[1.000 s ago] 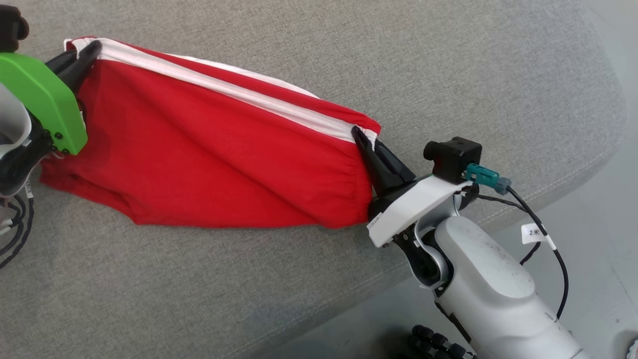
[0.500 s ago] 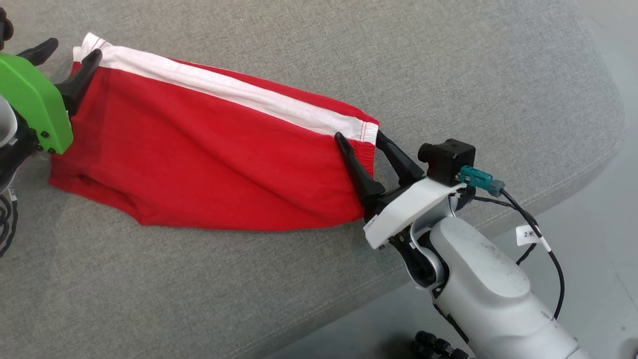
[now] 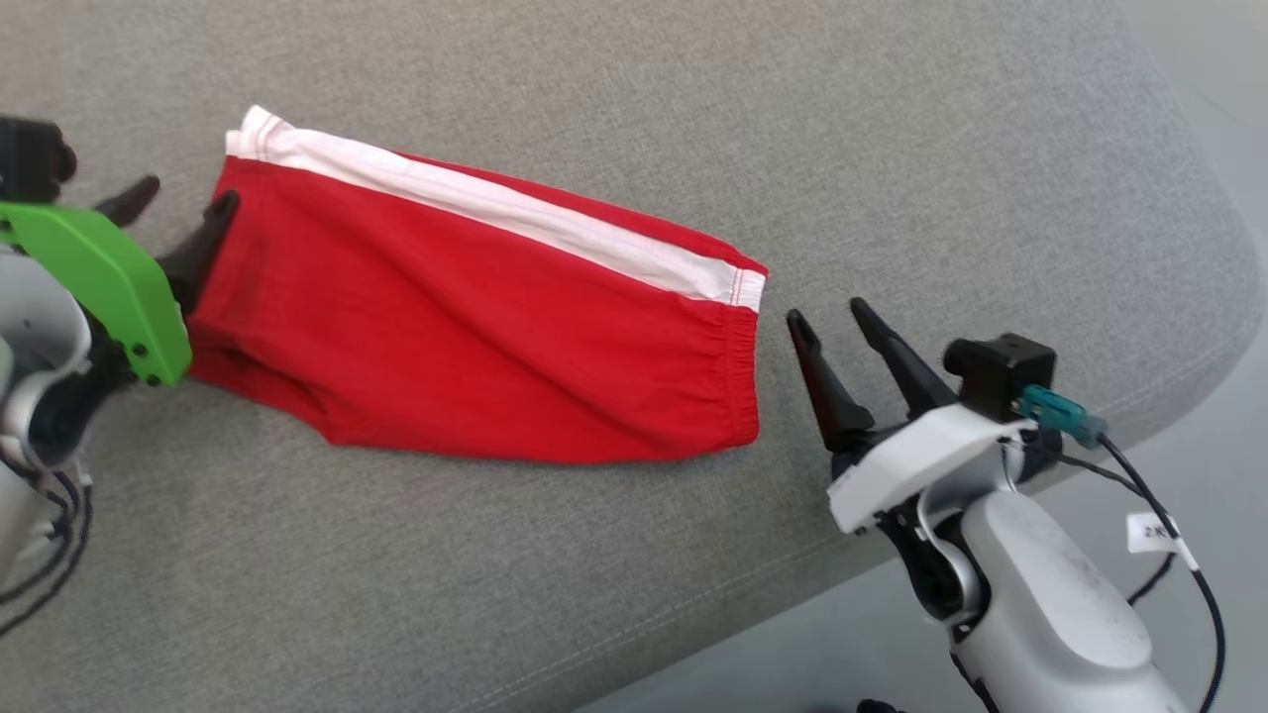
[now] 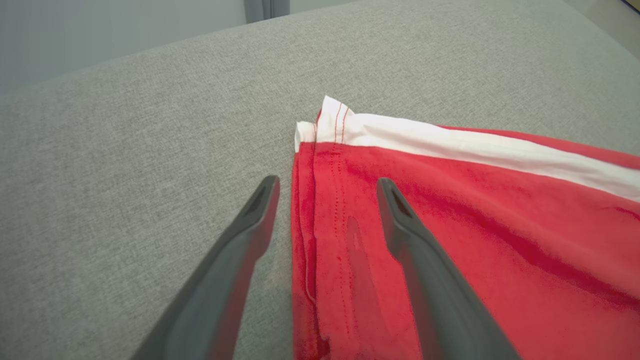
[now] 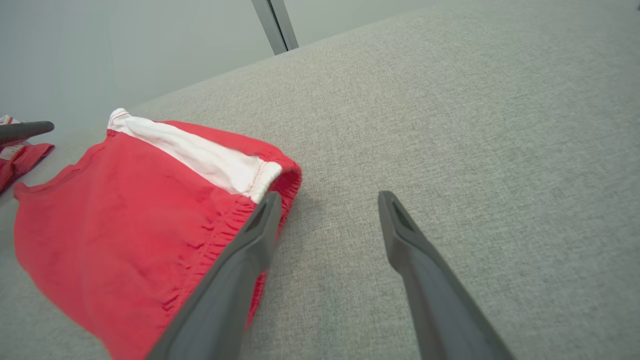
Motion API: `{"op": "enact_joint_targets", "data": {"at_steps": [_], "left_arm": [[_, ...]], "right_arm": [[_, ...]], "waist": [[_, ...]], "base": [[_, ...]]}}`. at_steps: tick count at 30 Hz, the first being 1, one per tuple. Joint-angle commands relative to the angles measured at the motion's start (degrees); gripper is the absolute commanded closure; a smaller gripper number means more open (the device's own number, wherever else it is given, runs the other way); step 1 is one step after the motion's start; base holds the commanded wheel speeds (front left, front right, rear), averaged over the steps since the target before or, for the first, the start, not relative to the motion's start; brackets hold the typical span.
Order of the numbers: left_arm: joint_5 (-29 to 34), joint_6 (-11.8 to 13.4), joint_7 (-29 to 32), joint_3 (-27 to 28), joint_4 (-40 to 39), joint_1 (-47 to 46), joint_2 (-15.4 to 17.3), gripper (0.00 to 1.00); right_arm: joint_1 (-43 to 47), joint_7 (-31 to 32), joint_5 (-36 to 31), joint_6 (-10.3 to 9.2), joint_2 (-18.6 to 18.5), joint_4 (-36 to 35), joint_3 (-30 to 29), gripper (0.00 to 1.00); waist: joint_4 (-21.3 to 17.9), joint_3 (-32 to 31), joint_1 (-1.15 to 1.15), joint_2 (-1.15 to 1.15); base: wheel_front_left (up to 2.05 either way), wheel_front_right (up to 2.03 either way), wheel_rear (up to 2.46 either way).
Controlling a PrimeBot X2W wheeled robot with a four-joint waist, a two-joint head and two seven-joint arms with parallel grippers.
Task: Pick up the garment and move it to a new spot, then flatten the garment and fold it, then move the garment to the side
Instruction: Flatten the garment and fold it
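Note:
The garment [image 3: 475, 327] is a pair of red shorts with a white side stripe, folded over and lying flat on the grey cushion [image 3: 693, 119]. My left gripper [image 3: 181, 203] stands open at its left hem, one finger over the red cloth and one off it. In the left wrist view the hem edge of the garment [image 4: 450, 200] runs between the spread fingers of the left gripper [image 4: 327, 184]. My right gripper [image 3: 825, 314] is open just right of the elastic waistband, apart from it. In the right wrist view the garment [image 5: 125, 220] lies left of the right gripper [image 5: 327, 196].
The cushion's rounded front edge [image 3: 1139, 396] runs close behind my right arm, with pale floor [image 3: 1228, 475] beyond. A dark cable [image 3: 1159, 525] trails from the right wrist. Bare cushion lies above and below the shorts. A dark upright post [image 5: 275, 22] stands beyond the cushion.
Both grippers have opened and let go of the garment, which now lies flat. Each has drawn back from its end, the right one fully off the waistband. The camera has shifted a little.

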Motion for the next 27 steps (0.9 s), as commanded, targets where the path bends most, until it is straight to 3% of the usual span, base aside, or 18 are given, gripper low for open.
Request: {"op": "enact_joint_targets", "data": {"at_steps": [1,9,18,27], "left_arm": [[-0.4,0.75,-0.96,0.06,-0.2,1.97,-0.72,0.0],[-1.67,3.85,-5.74,-0.19,1.11,8.24,-4.15,0.0],[-1.51,7.72,-10.26,0.15,8.22,10.17,-9.17,0.0],[-1.48,5.93,-9.92,-1.88,14.99,10.25,-13.02,0.0]], "right_arm": [[1.92,0.65,-0.87,-0.02,-0.2,-1.39,-1.39,0.0],[8.35,4.9,-3.99,-0.02,0.46,-10.53,-7.99,0.0],[11.32,8.31,-5.69,-0.02,1.55,-18.08,-10.32,0.0],[12.47,9.93,-6.6,-0.02,2.01,-21.25,-11.6,0.0]], "waist": [[1.87,-2.2,0.0,0.0],[3.77,-3.91,0.0,0.0],[3.86,-1.81,0.0,0.0],[4.27,-2.02,0.0,0.0]], "base": [[0.0,0.0,0.0],[0.0,0.0,0.0],[0.0,0.0,0.0],[0.0,0.0,0.0]]}}
